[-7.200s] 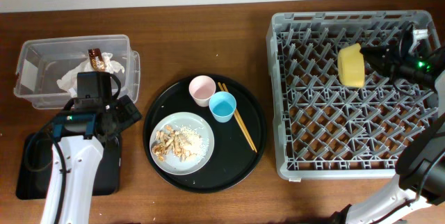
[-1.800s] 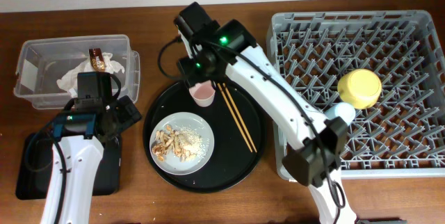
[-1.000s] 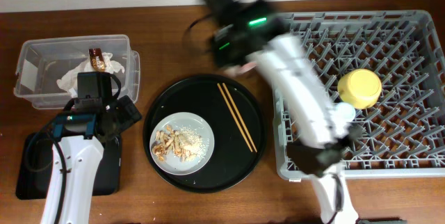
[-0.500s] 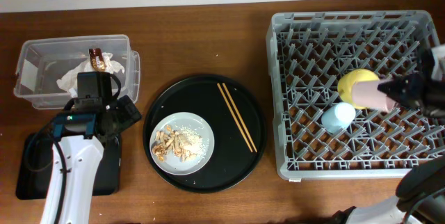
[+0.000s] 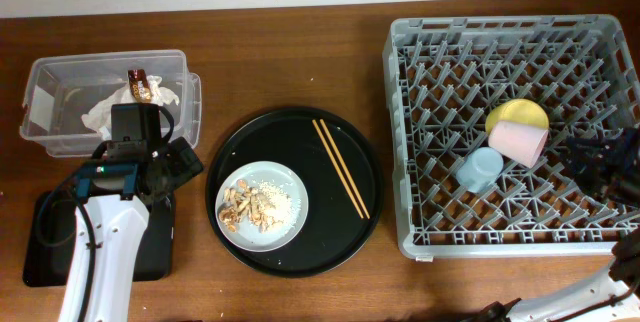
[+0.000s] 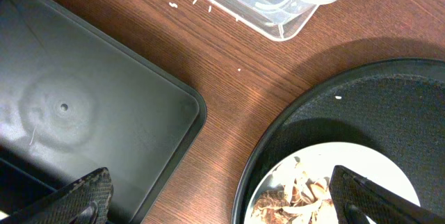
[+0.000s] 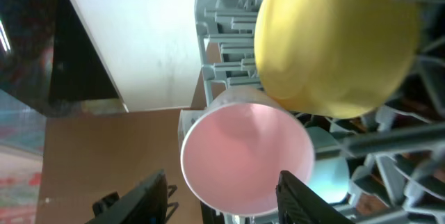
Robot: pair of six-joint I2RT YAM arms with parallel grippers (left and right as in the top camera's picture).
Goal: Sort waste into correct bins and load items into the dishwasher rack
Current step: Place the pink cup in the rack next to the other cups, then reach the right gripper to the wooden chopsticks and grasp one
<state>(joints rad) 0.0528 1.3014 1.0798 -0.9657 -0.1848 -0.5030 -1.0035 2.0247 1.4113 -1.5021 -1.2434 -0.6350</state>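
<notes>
Inside the dishwasher rack (image 5: pixel 500 24), the pale-pink cup (image 5: pixel 517 141) lies just beside the yellow bowl (image 5: pixel 516 114) — my right tool (image 7: pixel 222 186) and left tool (image 6: pixel 222 196) both gape apart.

No word, number or brand can be read anywhere; the foil wrapper (image 5: pixel 141 86) in the clear tub (image 5: pixel 60 102), upper left, shows too small.

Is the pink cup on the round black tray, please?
No, the pink cup lies in the rack, beside the bowl.
</notes>
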